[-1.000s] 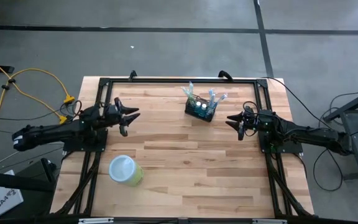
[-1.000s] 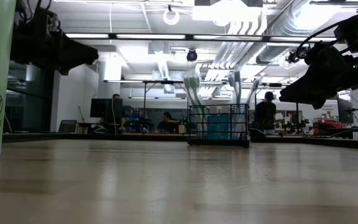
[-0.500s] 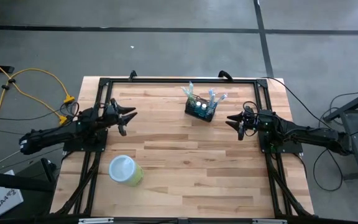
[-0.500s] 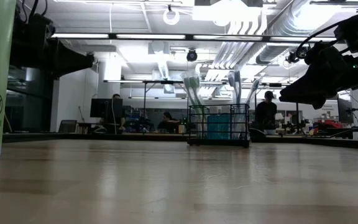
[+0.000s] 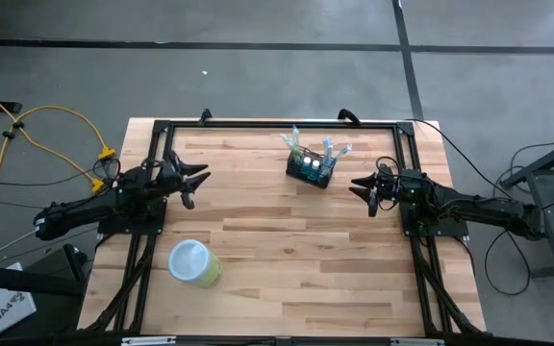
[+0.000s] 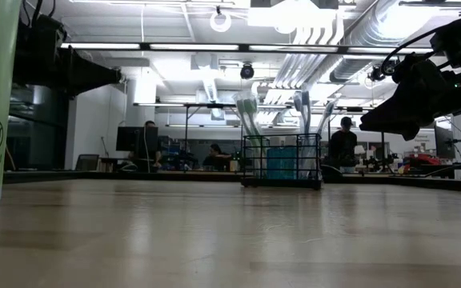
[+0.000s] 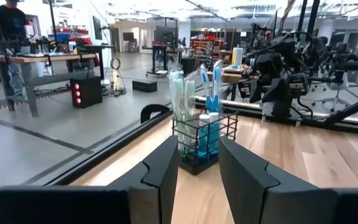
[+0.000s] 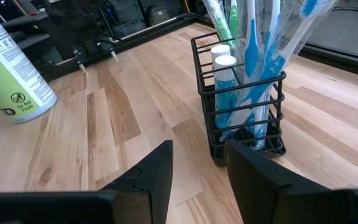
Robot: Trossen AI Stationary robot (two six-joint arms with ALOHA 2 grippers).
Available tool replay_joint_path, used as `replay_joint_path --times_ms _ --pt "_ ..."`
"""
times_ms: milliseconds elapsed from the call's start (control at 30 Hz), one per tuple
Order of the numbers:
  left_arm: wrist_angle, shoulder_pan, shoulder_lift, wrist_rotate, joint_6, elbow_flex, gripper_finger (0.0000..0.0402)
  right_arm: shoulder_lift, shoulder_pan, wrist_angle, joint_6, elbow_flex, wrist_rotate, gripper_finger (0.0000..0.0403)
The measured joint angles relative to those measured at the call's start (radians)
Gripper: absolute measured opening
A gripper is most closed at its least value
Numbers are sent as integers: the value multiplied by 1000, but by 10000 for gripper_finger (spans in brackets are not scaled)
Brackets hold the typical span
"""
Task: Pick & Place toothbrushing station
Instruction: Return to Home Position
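Hovering empty, spread apart: left gripper, right gripper; one basket, one wipes canister.

**Arrangement of the table, seen from above.**
The wire-mesh basket stands on the table near its rear edge, slightly right of centre, with toothbrushes and tubes upright in it. The left gripper hangs to its left and the right gripper to its right, both apart from it. The wipes canister stands front left, well apart.
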Motion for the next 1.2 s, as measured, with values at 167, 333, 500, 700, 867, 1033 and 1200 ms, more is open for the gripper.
replay_joint_path --times_ms 167,333,500,700,867,1033,1200 --pt "-47 12 0 5 0 -2 110 0 0 0 0 0 0 138" --pt "-77 52 0 129 11 -3 110 0 0 0 0 0 0 138" --pt "-77 90 0 163 -3 -3 110 0 0 0 0 0 0 138" --pt "-77 98 1 166 -6 -4 110 0 0 0 0 0 0 138" --pt "-77 98 1 166 17 -4 110 0 0 0 0 0 0 138" --pt "-77 98 1 166 30 -4 110 0 0 0 0 0 0 138" --pt "-76 98 1 166 103 -4 110 0 0 0 0 0 0 138"
